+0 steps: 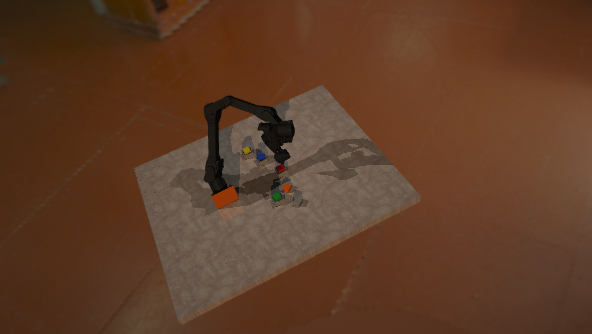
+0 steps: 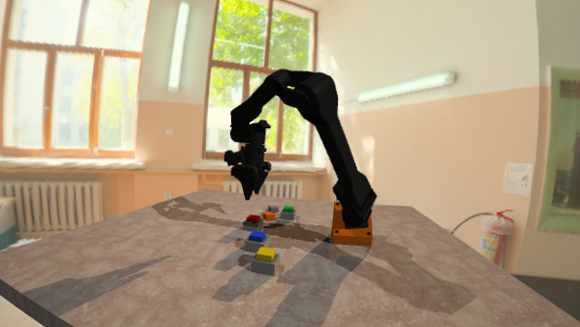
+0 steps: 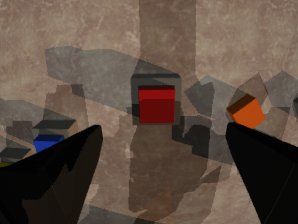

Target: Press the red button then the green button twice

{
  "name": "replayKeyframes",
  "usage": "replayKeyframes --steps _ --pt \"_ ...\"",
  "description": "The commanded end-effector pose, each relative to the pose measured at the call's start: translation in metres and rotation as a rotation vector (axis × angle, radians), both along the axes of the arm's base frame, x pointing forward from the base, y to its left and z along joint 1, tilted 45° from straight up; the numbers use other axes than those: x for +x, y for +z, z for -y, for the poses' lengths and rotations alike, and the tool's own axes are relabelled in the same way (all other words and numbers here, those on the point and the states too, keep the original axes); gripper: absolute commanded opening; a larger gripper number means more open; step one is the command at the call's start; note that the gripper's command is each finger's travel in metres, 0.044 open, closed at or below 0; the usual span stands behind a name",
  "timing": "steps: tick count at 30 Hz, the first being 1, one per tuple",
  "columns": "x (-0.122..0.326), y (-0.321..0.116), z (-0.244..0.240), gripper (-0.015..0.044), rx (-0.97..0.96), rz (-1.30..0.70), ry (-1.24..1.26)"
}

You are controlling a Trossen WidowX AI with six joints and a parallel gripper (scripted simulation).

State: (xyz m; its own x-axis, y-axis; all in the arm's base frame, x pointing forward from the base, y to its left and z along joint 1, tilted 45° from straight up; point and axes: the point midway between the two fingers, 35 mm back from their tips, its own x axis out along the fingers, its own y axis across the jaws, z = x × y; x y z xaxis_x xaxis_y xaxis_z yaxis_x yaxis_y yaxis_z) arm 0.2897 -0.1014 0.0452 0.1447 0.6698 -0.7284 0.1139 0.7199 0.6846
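The black parallel-jaw gripper (image 2: 252, 188) hangs point-down above the square red push-button on its grey base (image 3: 157, 104), which sits on the mottled stone-patterned table top (image 1: 310, 220) with its cap raised, so step one, the red press, is judged to be in hand and no press made yet. The fingers stand wide apart with nothing between them — in the wrist view they frame the red button, which lies centred ahead of the gap. The green push-button (image 2: 288, 210) waits further back toward the arm's orange base (image 2: 352, 231), with a small orange block (image 2: 269, 215) just beside it and near the red one; the blue push-button (image 2: 257, 236) and yellow push-button (image 2: 265, 254) lie on the other side, toward the exterior camera. The next move likely calls for narrowing the jaws and descending straight — a spread fingertip could miss the cap or stray toward the orange block — until the red cap bottoms out, then lifting off.
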Motion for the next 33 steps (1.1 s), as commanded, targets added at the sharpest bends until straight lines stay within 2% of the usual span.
replayKeyframes --steps 1,8,9,33 --pt "-0.001 -0.022 -0.025 0.0216 0.02 -0.022 0.01" --pt "-0.001 -0.022 -0.025 0.0032 0.02 -0.022 0.01" --pt "-0.001 -0.022 -0.025 0.002 0.02 -0.022 0.01" --pt "0.003 -0.041 -0.043 0.002 0.021 -0.022 0.01"
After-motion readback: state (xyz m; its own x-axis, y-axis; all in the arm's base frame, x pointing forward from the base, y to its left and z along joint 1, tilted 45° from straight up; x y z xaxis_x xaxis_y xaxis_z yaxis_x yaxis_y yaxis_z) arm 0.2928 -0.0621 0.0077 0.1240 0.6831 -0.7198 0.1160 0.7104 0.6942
